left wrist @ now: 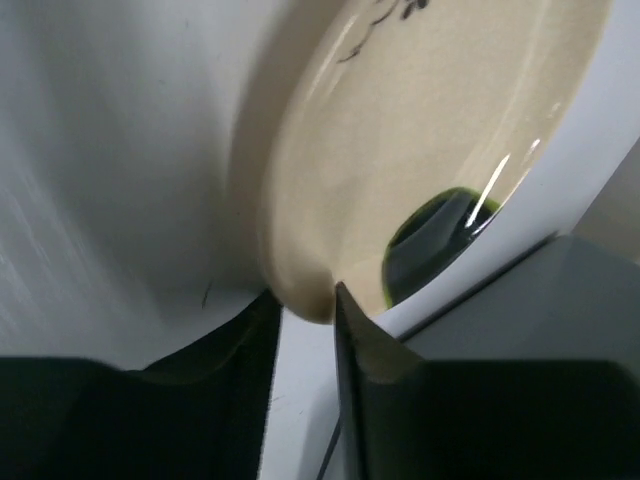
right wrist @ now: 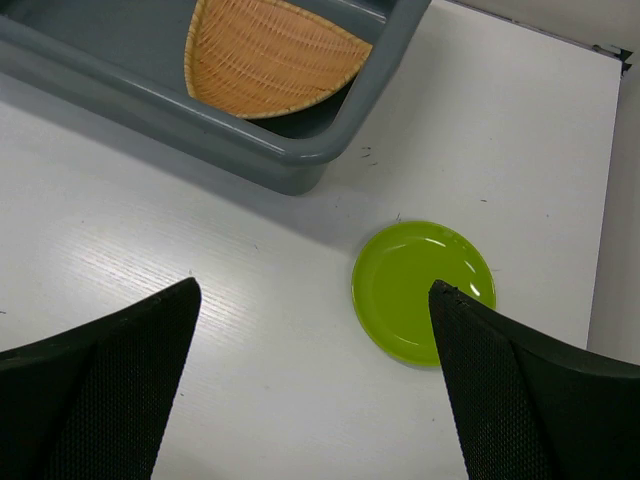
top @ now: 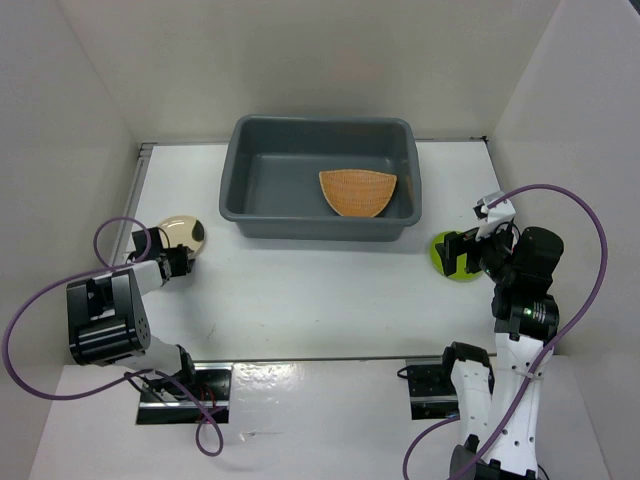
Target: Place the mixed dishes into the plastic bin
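The dark grey plastic bin [top: 232, 170] stands at the back middle, and the orange woven fan-shaped plate [top: 357, 192] lies inside it at the right. Both show in the right wrist view, the bin [right wrist: 250, 140] and the plate [right wrist: 265, 55]. The cream saucer [top: 182, 232] with its dark spot lies at the left. My left gripper [top: 180, 262] is closing on the saucer's near rim [left wrist: 430, 130]. The lime-green plate [top: 452, 272] lies flat at the right. My right gripper [right wrist: 315, 287] is open and empty above the table, its right finger over the plate's edge [right wrist: 415, 285]. The clear cup is out of view.
White walls close in the table on the left, back and right. A grey strip [top: 140, 190] runs along the table's left edge. Purple cables [top: 590, 230] loop from both arms. Black base plates [top: 185, 385] sit at the near edge.
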{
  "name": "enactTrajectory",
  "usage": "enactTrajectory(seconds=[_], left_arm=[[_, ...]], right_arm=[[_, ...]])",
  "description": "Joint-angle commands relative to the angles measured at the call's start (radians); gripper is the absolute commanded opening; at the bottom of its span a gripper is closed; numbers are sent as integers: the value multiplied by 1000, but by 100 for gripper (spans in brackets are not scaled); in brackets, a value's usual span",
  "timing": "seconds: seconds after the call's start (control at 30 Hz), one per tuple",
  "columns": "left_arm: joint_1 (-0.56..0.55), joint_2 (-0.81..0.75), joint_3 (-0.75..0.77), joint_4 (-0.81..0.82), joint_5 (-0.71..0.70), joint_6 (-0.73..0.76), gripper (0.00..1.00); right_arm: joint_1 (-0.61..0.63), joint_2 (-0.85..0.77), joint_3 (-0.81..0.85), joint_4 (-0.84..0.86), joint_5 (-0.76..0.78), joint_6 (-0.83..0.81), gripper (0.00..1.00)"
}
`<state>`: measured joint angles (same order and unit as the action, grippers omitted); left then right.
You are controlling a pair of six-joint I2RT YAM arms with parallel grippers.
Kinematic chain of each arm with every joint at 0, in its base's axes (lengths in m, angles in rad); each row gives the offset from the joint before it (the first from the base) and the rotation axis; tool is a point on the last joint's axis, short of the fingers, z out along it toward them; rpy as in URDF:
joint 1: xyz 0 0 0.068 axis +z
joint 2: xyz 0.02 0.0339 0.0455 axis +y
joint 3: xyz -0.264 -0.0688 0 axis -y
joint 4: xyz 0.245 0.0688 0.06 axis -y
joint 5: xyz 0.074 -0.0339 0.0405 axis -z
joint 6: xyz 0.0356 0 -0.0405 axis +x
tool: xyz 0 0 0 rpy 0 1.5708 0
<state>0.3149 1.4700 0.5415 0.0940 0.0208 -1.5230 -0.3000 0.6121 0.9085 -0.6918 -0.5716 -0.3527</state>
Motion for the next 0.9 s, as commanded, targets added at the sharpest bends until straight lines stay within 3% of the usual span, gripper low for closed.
enactTrajectory(seconds=[0.0, 0.23, 0.33, 0.5, 0.63, 0.87], left_arm=[[29, 78, -18, -114, -38, 72, 33], [47, 87, 3, -114, -28, 161, 5], [69, 43, 3, -114, -28, 191, 0], [78, -88, 14, -166, -53, 207, 0], [78, -329, 25, -130, -41, 181, 0], [7, -399, 218, -179, 91, 201, 0]], right_arm=[[-8, 3, 1, 34, -4, 11, 99], [-18, 3, 1, 34, -4, 11, 99], [-18, -6, 1, 34, -4, 11, 99], [-18, -6, 1, 34, -4, 11, 99], [-18, -6, 1, 34, -4, 11, 99], [-27, -6, 1, 34, -4, 11, 99]])
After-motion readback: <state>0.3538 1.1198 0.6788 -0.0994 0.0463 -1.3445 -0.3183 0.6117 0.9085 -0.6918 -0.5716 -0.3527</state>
